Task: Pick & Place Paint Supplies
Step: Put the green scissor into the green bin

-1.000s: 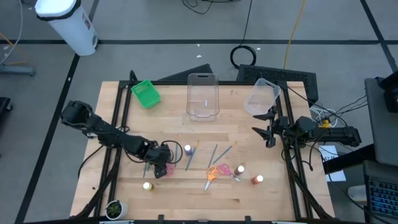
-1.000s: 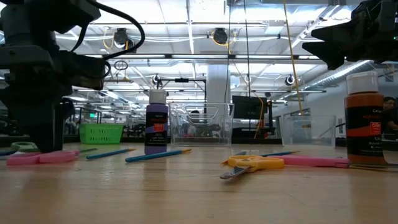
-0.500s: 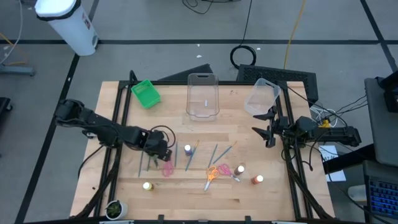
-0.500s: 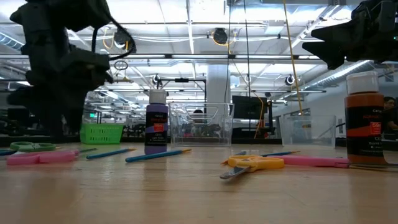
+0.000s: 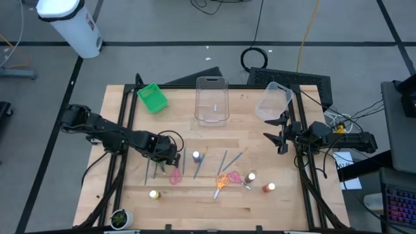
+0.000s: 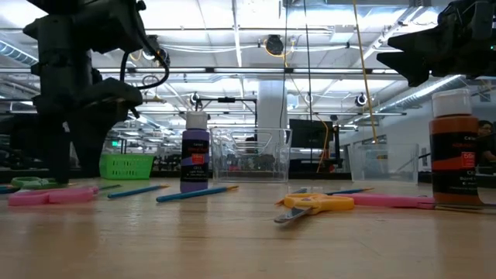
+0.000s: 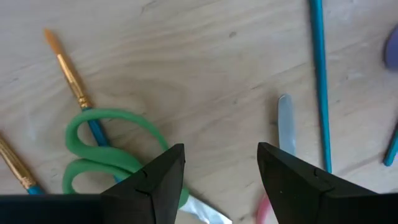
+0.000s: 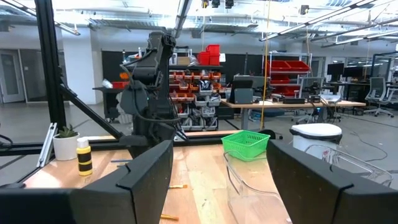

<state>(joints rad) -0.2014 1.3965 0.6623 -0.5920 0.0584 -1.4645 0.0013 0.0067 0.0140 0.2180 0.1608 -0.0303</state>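
Note:
My left gripper [image 5: 170,159] hangs open over the table's left middle, pointing down and holding nothing. The left wrist view shows its fingers [image 7: 221,152] above bare wood, between the green scissors [image 7: 102,149] and the blade of the pink scissors [image 7: 285,124]. A brush with an orange tip [image 7: 68,74] passes through the green handles, and a blue brush [image 7: 320,81] lies beyond. The purple bottle [image 5: 196,156] stands just right of the gripper. The orange scissors [image 5: 222,181], yellow bottle [image 5: 154,194] and orange-red bottle [image 5: 268,188] sit nearer the front. My right gripper [image 5: 276,133] waits open at the right edge.
Two clear tubs [image 5: 212,99] [image 5: 273,101] and a green bin [image 5: 152,97] stand along the far edge. A small potted plant [image 5: 120,218] sits at the near left corner. More brushes [image 5: 224,160] and a second pink pair of scissors [image 5: 237,179] lie mid-table.
My left gripper has risen a little and moved toward the far edge, off the pink scissors, and its wrist has rolled a good way around. Its fingers stay as wide apart as before. The scissors, brushes and bottles lie where they were.

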